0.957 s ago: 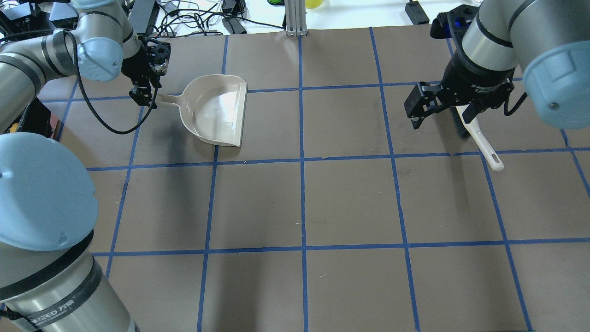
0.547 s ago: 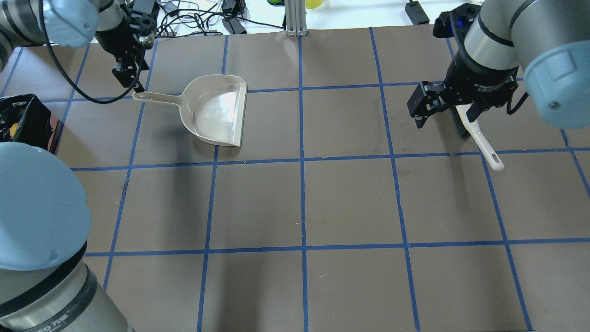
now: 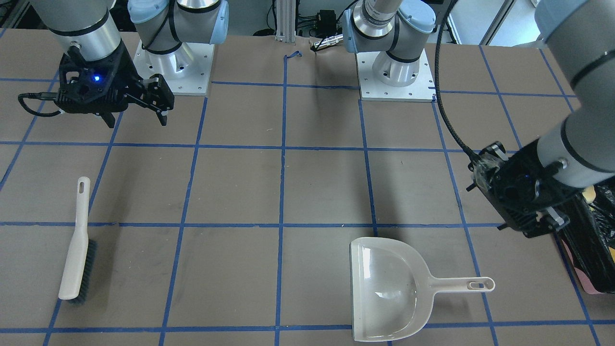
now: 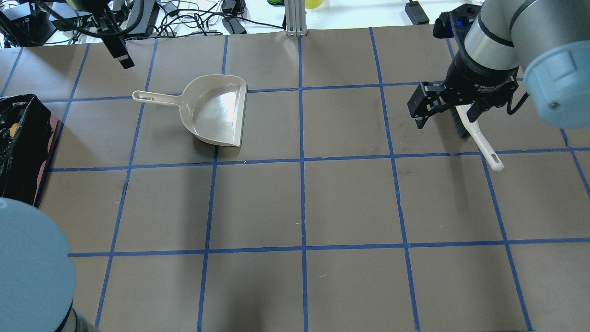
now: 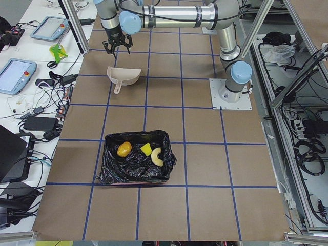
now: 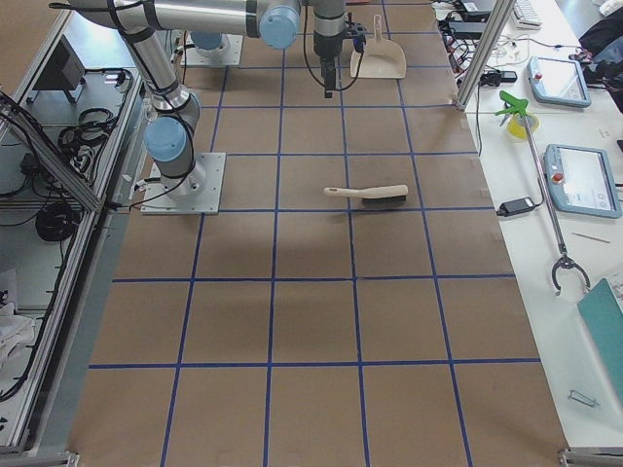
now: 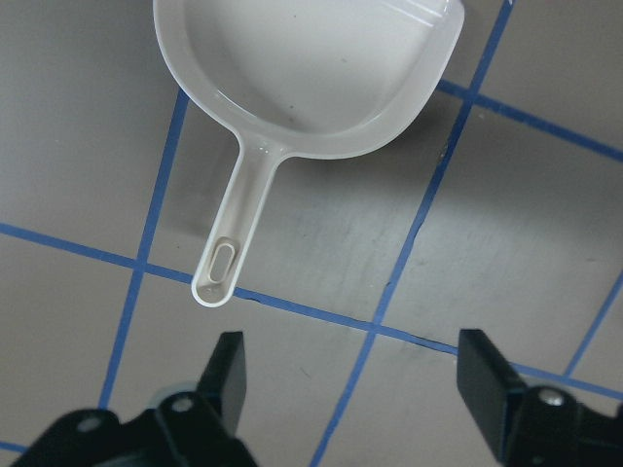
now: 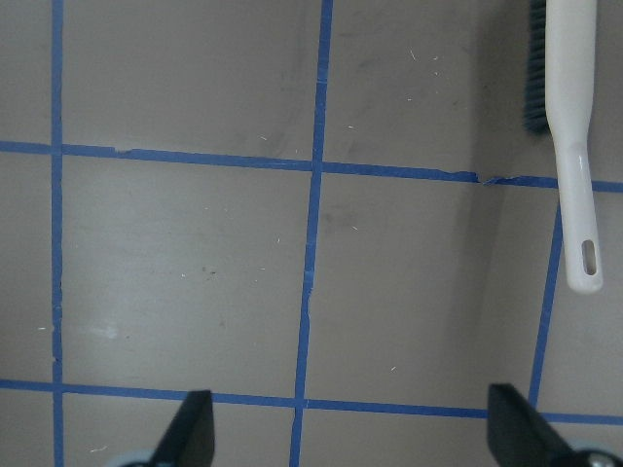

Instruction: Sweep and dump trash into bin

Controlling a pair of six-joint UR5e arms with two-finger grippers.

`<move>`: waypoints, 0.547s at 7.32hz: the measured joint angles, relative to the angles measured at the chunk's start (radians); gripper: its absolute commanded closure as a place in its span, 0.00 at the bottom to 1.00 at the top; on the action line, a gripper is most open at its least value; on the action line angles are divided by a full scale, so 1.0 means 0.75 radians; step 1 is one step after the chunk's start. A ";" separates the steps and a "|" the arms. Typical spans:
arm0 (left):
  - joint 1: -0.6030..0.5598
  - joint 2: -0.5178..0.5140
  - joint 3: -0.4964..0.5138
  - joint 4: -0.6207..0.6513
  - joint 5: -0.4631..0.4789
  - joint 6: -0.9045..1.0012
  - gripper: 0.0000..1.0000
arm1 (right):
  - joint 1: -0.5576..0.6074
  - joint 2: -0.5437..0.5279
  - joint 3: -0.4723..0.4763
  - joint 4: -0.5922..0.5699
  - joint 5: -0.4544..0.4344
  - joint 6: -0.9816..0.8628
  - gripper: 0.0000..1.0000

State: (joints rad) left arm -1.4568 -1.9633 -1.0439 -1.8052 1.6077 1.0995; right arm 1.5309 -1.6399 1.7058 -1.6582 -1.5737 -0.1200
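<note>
The pink bin with its black bag stands at the table's left end and holds the trash: a golden-brown lump, a yellow wedge and a cream crescent. It also shows at the overhead view's left edge. The beige dustpan lies empty on the table. My left gripper is open and empty, raised beyond the dustpan's handle. My right gripper is open and empty above the brush, which lies flat.
The brown table has a blue tape grid. Cables and boxes lie past the far edge, with a metal post at its middle. The arm bases stand on the robot's side.
My left gripper has risen and drawn away from the dustpan handle toward the far left corner, and the arm has uncovered the bin. The right gripper has barely shifted. Dustpan and brush have not moved.
</note>
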 measured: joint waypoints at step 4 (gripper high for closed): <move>-0.051 0.252 -0.204 -0.060 -0.011 -0.730 0.23 | 0.000 0.003 0.000 0.000 0.000 0.004 0.00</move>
State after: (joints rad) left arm -1.4954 -1.7739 -1.1965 -1.8499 1.5997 0.5519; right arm 1.5309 -1.6379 1.7057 -1.6582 -1.5739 -0.1168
